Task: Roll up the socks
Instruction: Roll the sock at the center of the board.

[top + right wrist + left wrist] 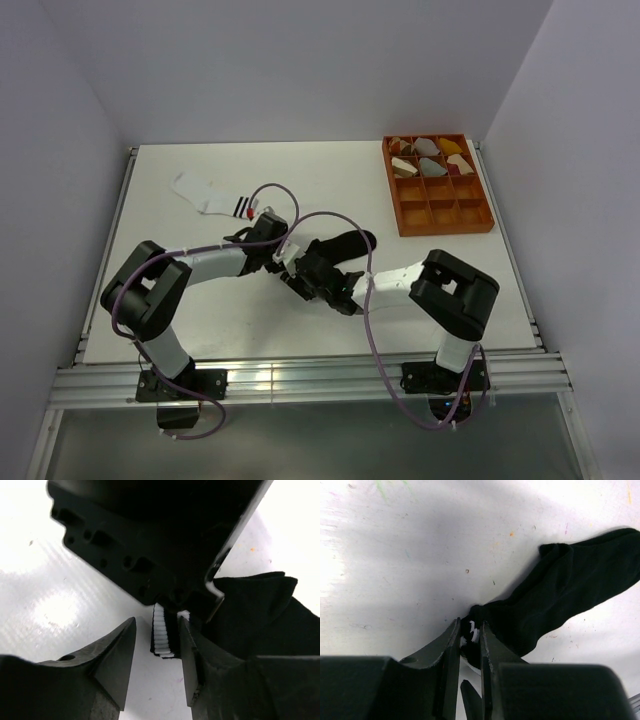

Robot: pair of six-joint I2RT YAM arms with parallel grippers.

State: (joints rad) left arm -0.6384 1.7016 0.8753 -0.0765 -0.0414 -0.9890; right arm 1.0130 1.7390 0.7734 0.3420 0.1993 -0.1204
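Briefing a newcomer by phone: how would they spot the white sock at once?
On the white table, look to the far left, beyond the left arm. The white sock lies there, black stripes at its cuff. Unlike the black sock mid-table, nothing grips it.

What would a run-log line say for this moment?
left fingers: pinching black sock cuff | right fingers: open, straddling that cuff | white sock: lying apart, untouched

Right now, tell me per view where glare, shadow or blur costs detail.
Top external: even light, sharp, though the white sock fades against the pale table. Left wrist: glare washes out the table's left edge, and the black sock is a textureless dark shape. Right wrist: glare patch at left, the near fingers soft, the striped cuff clear.
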